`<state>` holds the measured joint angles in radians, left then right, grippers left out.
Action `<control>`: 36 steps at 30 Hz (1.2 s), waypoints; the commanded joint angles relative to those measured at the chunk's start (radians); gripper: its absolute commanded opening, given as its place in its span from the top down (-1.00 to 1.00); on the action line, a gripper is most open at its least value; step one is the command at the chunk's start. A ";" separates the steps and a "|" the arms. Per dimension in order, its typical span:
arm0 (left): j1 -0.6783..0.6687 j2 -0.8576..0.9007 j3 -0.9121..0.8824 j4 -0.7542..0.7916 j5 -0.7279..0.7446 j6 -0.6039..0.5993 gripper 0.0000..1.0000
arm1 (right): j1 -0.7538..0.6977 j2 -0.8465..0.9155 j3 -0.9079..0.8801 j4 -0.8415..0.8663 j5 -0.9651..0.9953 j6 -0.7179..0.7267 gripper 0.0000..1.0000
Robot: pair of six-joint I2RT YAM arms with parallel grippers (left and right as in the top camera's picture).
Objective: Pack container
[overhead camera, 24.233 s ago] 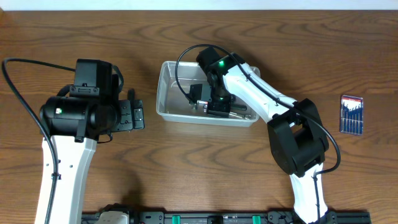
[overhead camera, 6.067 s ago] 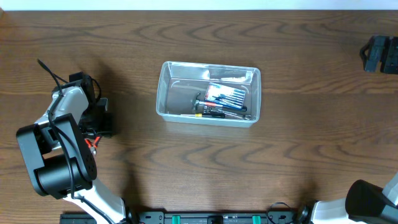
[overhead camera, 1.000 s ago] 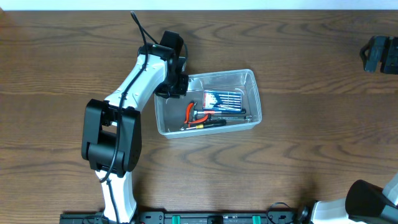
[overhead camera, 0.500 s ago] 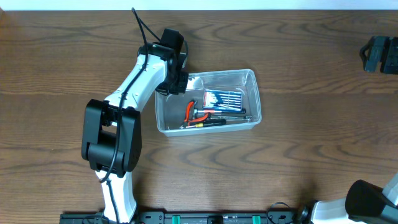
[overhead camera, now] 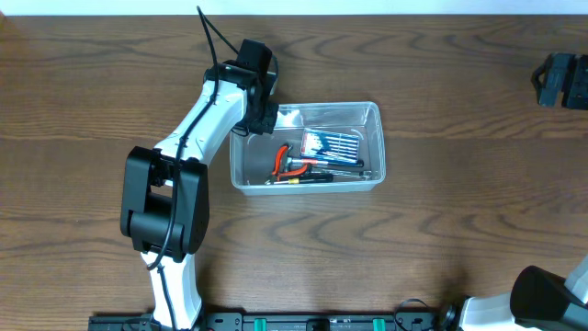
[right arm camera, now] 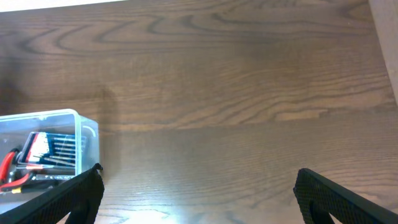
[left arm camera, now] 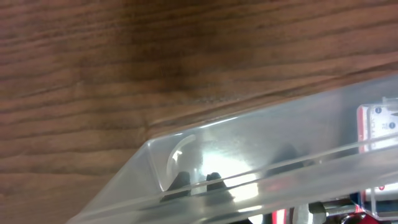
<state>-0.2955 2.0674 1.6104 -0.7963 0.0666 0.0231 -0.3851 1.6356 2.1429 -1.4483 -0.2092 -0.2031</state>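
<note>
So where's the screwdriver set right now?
The screwdriver set lies inside the container, in its right half in the overhead view, just right of the red-handled pliers.

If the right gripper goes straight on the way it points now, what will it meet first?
Probably the bare brown wooden table. The right gripper is open, and the clear plastic rectangular container lies well to the side of its line; depth is unclear.

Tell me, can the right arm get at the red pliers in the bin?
Probably: the container is open-topped, but the right hand sits far off and the left hand crowds the corner beside the red pliers.
</note>
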 commanded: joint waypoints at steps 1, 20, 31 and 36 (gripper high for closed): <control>0.002 -0.002 -0.003 0.013 -0.036 0.022 0.81 | 0.000 -0.018 0.011 -0.002 -0.001 0.000 -0.98; 0.002 -0.004 -0.003 0.051 -0.113 0.067 0.81 | 0.000 -0.018 0.011 -0.003 -0.001 0.000 -0.98; -0.009 -0.182 -0.002 -0.048 -0.113 0.074 0.00 | 0.050 -0.018 0.011 -0.037 0.011 -0.011 -0.99; -0.009 -0.323 -0.002 -0.079 -0.113 0.074 -0.64 | 0.111 -0.004 0.011 -0.032 0.040 -0.012 -0.99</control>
<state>-0.3035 1.8278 1.6085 -0.8623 -0.0345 0.0948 -0.3096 1.6356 2.1429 -1.4822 -0.1867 -0.2035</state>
